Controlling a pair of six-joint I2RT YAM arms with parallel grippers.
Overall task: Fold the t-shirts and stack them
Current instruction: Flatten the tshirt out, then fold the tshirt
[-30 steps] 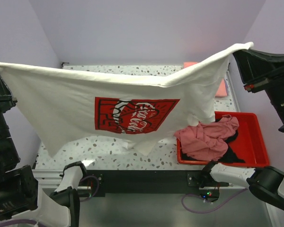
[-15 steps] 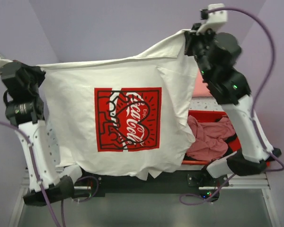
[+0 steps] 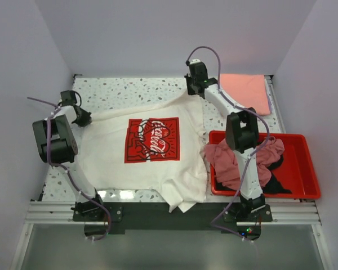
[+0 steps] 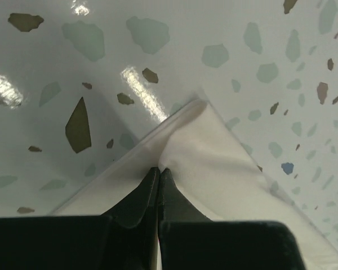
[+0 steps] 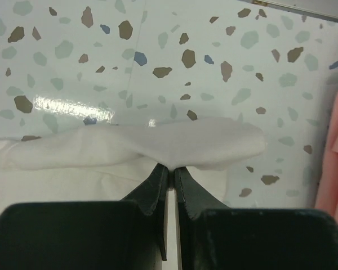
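The white t-shirt [image 3: 107, 152] with the square red Coca-Cola print [image 3: 152, 139] lies spread on the speckled table [image 3: 129, 90], print up, a sleeve hanging over the near edge. My left gripper [image 3: 85, 118] is shut on its far left corner, low on the table; the left wrist view shows the fingertips [image 4: 159, 169] pinching white cloth [image 4: 214, 157]. My right gripper [image 3: 192, 90] is shut on the far right corner, white cloth [image 5: 158, 143] bunched at its tips [image 5: 170, 167]. A salmon-pink t-shirt [image 3: 245, 93] lies folded at the back right.
A red plastic bin [image 3: 304, 169] stands at the right front, holding a crumpled dusty-pink shirt [image 3: 239, 160] that spills over its left wall, and a black one [image 3: 277, 184]. In the right wrist view the salmon-pink cloth's edge [image 5: 335, 163] shows at the right.
The white shirt hung stretched in the air between both raised grippers. Both arms have since reached forward and down, and it now lies flat on the table.
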